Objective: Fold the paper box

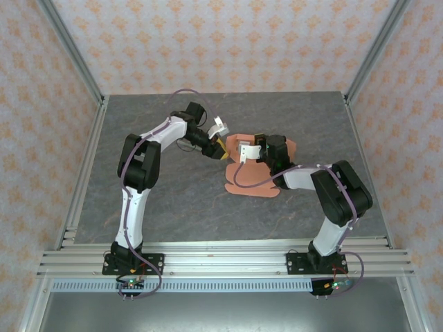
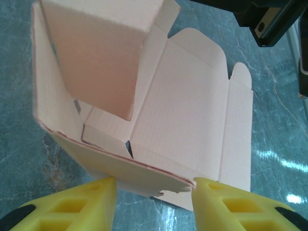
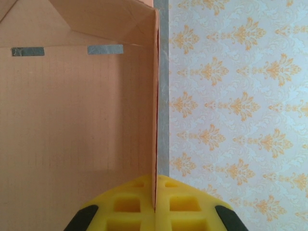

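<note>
Tabletop (image 1: 173, 207): grey, marbled, matte. Enclosure walls (image 1: 228, 41) are papered in pale cream with an orange floral motif. Aluminium rails (image 1: 228, 259) are noted along the near edge.

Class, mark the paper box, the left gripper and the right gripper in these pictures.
paper box (image 2: 192, 120): left wrist view, flat middle panel.
left gripper (image 2: 154, 184): left wrist view, between its yellow fingertips.
right gripper (image 3: 155, 195): right wrist view, where its fingertips meet.

Bright, even light is filling all three views. White glare is shining off the table (image 2: 281, 161) in the left wrist view. Soft shadows are lying inside the folds of the paper box (image 2: 192, 120), whose raised near flap is blurring slightly.
</note>
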Controlling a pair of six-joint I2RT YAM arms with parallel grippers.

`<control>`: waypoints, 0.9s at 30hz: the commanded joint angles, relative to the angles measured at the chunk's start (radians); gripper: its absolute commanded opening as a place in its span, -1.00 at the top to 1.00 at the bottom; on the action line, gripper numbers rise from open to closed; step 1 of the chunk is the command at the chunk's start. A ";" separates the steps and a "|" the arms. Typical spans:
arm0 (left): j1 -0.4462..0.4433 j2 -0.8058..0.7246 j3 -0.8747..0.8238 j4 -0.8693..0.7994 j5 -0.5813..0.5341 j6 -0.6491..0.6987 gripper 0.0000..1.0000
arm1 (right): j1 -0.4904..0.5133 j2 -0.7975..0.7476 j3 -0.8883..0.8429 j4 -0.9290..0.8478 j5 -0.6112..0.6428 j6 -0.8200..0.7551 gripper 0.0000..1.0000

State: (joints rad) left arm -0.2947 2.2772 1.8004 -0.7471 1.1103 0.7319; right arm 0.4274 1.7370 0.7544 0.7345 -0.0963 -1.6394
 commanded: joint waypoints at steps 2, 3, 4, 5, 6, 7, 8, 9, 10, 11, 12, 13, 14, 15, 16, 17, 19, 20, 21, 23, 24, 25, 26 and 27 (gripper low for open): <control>0.005 0.002 0.036 -0.077 0.045 0.048 0.06 | 0.007 0.002 0.001 0.005 0.019 0.001 1.00; 0.010 -0.001 0.035 -0.083 0.046 0.052 0.04 | 0.007 0.001 0.003 0.004 0.017 0.002 1.00; 0.016 -0.005 0.034 -0.083 0.045 0.052 0.03 | 0.008 0.001 0.005 0.003 0.016 0.002 1.00; 0.023 -0.009 0.031 -0.083 0.042 0.052 -0.01 | 0.007 0.000 0.008 -0.002 0.015 0.001 1.00; 0.028 -0.014 0.027 -0.084 0.038 0.052 -0.06 | 0.008 0.000 0.008 -0.004 0.014 0.001 1.00; 0.032 -0.021 0.025 -0.087 0.031 0.052 -0.08 | 0.007 -0.002 0.010 -0.006 0.014 0.001 1.00; 0.036 -0.027 0.024 -0.090 0.025 0.054 -0.09 | 0.007 -0.004 0.009 -0.006 0.014 0.001 1.00; 0.041 -0.035 0.021 -0.090 0.016 0.054 -0.11 | 0.007 -0.007 0.010 -0.007 0.014 0.002 1.00; 0.047 -0.043 0.010 -0.078 0.028 0.052 -0.12 | 0.007 -0.009 0.010 -0.010 0.013 0.003 1.00; 0.054 -0.051 0.002 -0.066 0.038 0.049 -0.13 | 0.008 -0.011 0.011 -0.013 0.011 0.004 1.00; 0.061 -0.058 -0.008 -0.051 0.048 0.039 -0.13 | 0.008 -0.012 0.013 -0.015 0.012 0.003 1.00; 0.066 -0.063 -0.012 -0.039 0.054 0.029 -0.14 | 0.007 -0.013 0.012 -0.017 0.012 0.003 1.00; 0.069 -0.065 -0.011 -0.024 0.051 0.005 -0.14 | 0.007 -0.014 0.013 -0.015 0.013 0.004 1.00; 0.069 -0.063 -0.005 -0.014 0.039 -0.018 -0.13 | 0.008 -0.017 0.013 -0.015 0.012 0.005 1.00; 0.069 -0.060 0.002 -0.004 0.027 -0.044 -0.11 | 0.007 -0.017 0.014 -0.016 0.012 0.007 1.00; 0.070 -0.054 0.012 -0.001 0.021 -0.064 -0.09 | 0.006 -0.019 0.016 -0.015 0.012 0.007 1.00; 0.074 -0.045 0.014 0.031 0.006 -0.114 -0.05 | 0.006 -0.019 0.019 -0.020 0.012 0.010 1.00; 0.076 -0.043 0.013 0.054 -0.004 -0.144 -0.03 | 0.006 -0.019 0.022 -0.021 0.013 0.011 1.00; 0.077 -0.039 0.012 0.073 -0.016 -0.171 -0.01 | 0.006 -0.019 0.023 -0.024 0.012 0.011 1.00; 0.077 -0.026 0.024 0.076 -0.028 -0.184 0.03 | 0.006 -0.018 0.025 -0.026 0.013 0.012 1.00; 0.075 -0.017 0.031 0.073 -0.030 -0.184 0.05 | 0.005 -0.017 0.025 -0.024 0.012 0.013 1.00; 0.072 -0.010 0.036 0.066 -0.031 -0.178 0.05 | 0.006 -0.019 0.024 -0.026 0.012 0.014 1.00; 0.070 -0.006 0.037 0.062 -0.035 -0.162 0.06 | 0.006 -0.019 0.025 -0.025 0.013 0.015 1.00; 0.065 -0.002 0.036 0.064 -0.043 -0.156 0.07 | 0.006 -0.020 0.024 -0.025 0.013 0.016 1.00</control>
State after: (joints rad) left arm -0.2226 2.2734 1.8038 -0.7017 1.0904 0.5919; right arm 0.4274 1.7370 0.7578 0.7292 -0.0929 -1.6379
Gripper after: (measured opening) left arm 0.469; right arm 0.040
